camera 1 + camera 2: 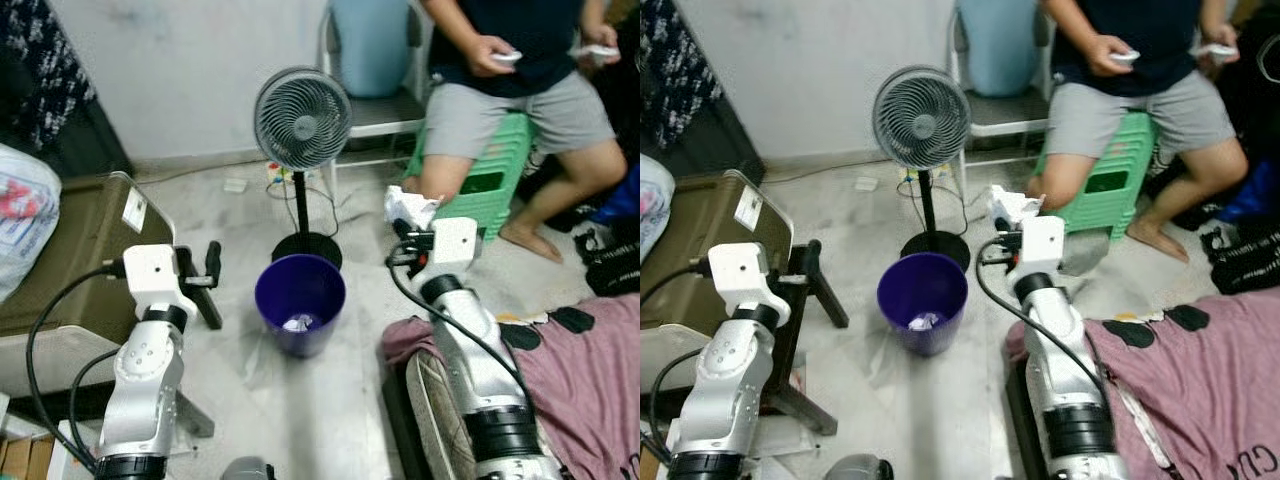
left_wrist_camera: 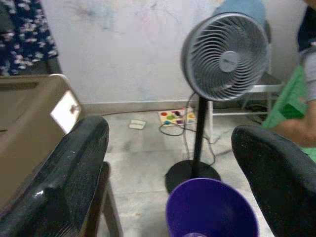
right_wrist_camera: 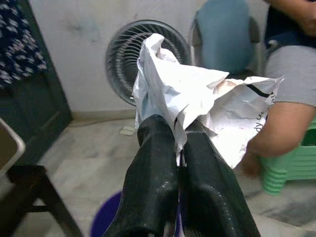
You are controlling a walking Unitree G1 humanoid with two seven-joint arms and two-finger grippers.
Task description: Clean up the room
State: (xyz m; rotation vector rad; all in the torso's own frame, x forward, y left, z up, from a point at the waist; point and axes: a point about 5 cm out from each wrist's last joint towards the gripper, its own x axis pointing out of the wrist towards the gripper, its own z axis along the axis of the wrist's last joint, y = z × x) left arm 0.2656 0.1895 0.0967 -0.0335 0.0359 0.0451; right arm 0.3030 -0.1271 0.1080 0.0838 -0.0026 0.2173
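The right gripper (image 3: 180,143) had its two black fingers pressed together on a crumpled white sheet of paper (image 3: 197,98), which stood up out of the fingertips. Black print ran along one edge of the paper, too creased and small to read. In the left eye view the paper (image 1: 410,207) showed just beyond the right wrist, at about two o'clock from the round purple plastic bin (image 1: 300,300) and well apart from it, above the floor. The bin stood on the pale marble floor (image 1: 340,420) between the two arms, with a small scrap of white paper (image 1: 298,322) lying at its bottom.

The left gripper (image 2: 173,163) hung with its fingers spread wide, holding nothing, at about nine o'clock from the bin; its wrist view looked between the fingers at the bin's rim.

At twelve o'clock from the bin, just behind it, stood a grey pedestal fan (image 1: 302,118) on a round black base. A small badge sat on the fan's hub, unreadable. A brown hard suitcase (image 1: 90,240) with a white tag lay at ten o'clock. A person (image 1: 520,100) in grey shorts sat on a stack of green plastic stools (image 1: 495,180) at one o'clock, holding small white objects in both hands. A pink cloth (image 1: 590,380) with black patches lay at four o'clock.
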